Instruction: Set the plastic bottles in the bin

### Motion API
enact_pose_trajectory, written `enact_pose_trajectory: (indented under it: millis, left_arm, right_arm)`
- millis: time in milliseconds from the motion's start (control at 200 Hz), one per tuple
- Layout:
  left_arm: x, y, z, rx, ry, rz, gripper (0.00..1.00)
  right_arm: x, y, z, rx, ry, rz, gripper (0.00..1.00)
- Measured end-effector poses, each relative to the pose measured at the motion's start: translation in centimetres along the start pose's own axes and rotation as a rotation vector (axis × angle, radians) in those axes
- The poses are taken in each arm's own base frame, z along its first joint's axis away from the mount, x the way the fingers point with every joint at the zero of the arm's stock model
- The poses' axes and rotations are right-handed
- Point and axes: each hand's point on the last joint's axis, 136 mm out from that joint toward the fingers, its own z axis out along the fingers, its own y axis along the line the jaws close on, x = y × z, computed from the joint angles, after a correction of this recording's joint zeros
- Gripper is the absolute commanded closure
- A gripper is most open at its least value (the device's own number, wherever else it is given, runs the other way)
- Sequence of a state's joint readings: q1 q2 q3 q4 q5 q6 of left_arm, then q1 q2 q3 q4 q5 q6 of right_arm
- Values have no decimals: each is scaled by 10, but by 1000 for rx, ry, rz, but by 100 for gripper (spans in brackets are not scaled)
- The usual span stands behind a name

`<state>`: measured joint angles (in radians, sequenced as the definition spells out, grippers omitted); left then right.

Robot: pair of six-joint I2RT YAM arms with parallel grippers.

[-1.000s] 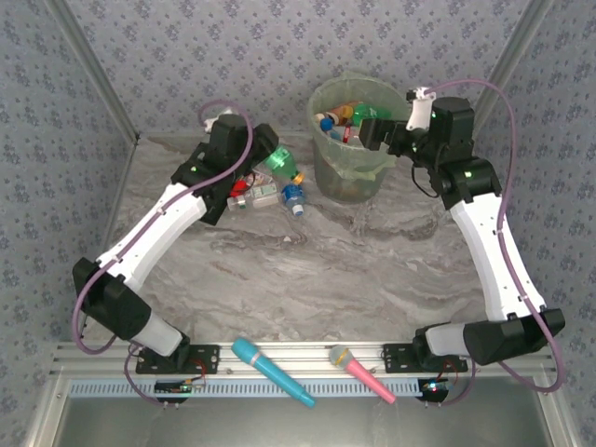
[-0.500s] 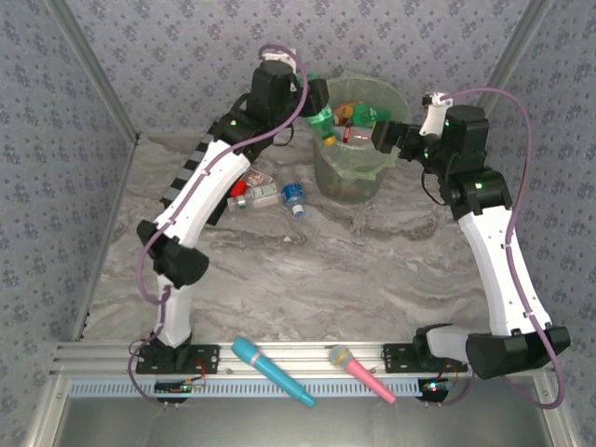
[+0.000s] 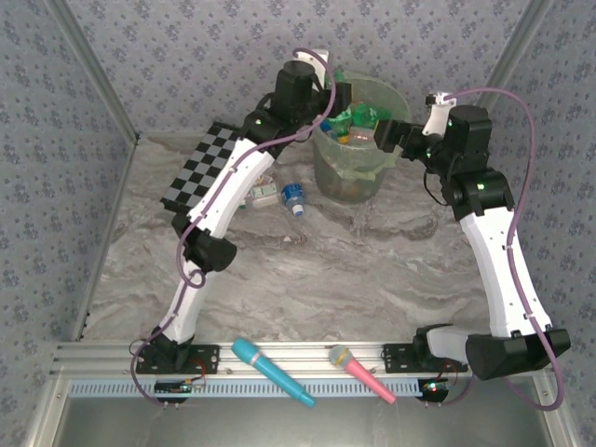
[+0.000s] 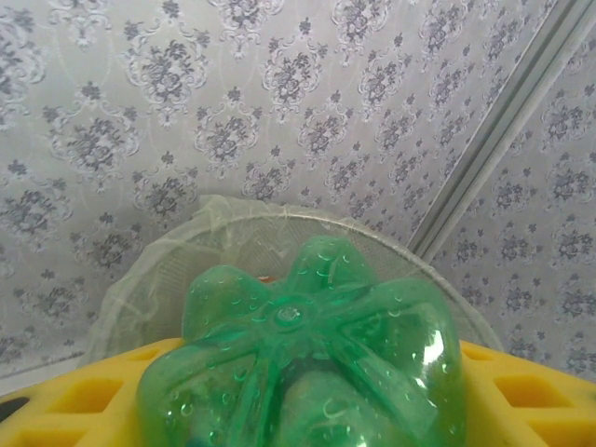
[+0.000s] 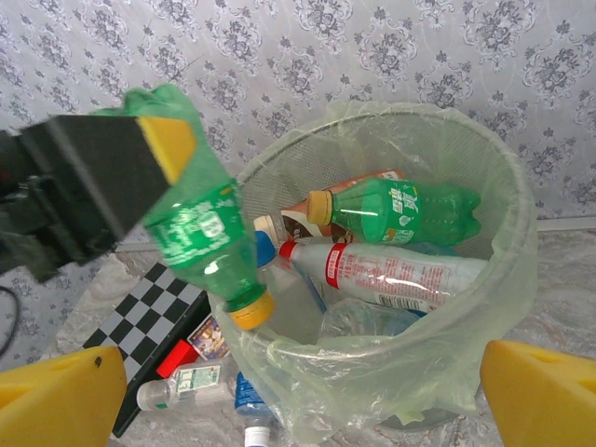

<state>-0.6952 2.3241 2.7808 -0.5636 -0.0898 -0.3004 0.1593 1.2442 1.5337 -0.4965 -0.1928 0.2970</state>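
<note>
Bin (image 5: pixel 518 219) holds perhaps five bottles (image 5: pixel 396 275); left gripper (image 4: pixel 300 402) clamps a green bottle (image 5: pixel 199 229).

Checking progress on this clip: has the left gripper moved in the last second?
Yes. The left gripper, shut on a green bottle, went from the table left of the bin up and right to the bin's rim.

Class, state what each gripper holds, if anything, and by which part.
The left gripper holds a green bottle by its base end; the right gripper holds nothing.
</note>
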Motion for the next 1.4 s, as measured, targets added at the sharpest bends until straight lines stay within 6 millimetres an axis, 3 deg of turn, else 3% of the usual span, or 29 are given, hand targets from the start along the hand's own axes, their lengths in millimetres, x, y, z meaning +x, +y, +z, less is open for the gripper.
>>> enact_pose_trajectory:
  millis: [215, 460, 600, 740, 1005, 1139, 1279, 1399]
  left_arm:
    - [21, -9, 15, 14, 26, 71, 39]
    - [18, -11, 16, 13, 7, 141, 36]
    - [20, -9, 17, -4, 9, 193, 18]
    - [23, -15, 17, 5, 14, 229, 8]
    - [31, -39, 14, 54, 22, 245, 6]
    - [32, -42, 14, 61, 25, 232, 7]
    - [29, -32, 14, 18, 20, 199, 12]
    - [27, -12, 12, -55, 31, 165, 20]
  right_arm:
    - [0, -2, 0, 8, -3, 3, 0]
    - [0, -3, 0, 14, -2, 3, 0]
    - [2, -5, 1, 18, 1, 5, 0]
    - [4, -6, 2, 21, 6, 6, 0]
    - [4, -6, 2, 21, 7, 6, 0]
    - [4, -6, 2, 21, 8, 6, 0]
    - [4, -6, 2, 21, 8, 7, 0]
    - [3, -6, 0, 20, 4, 7, 0]
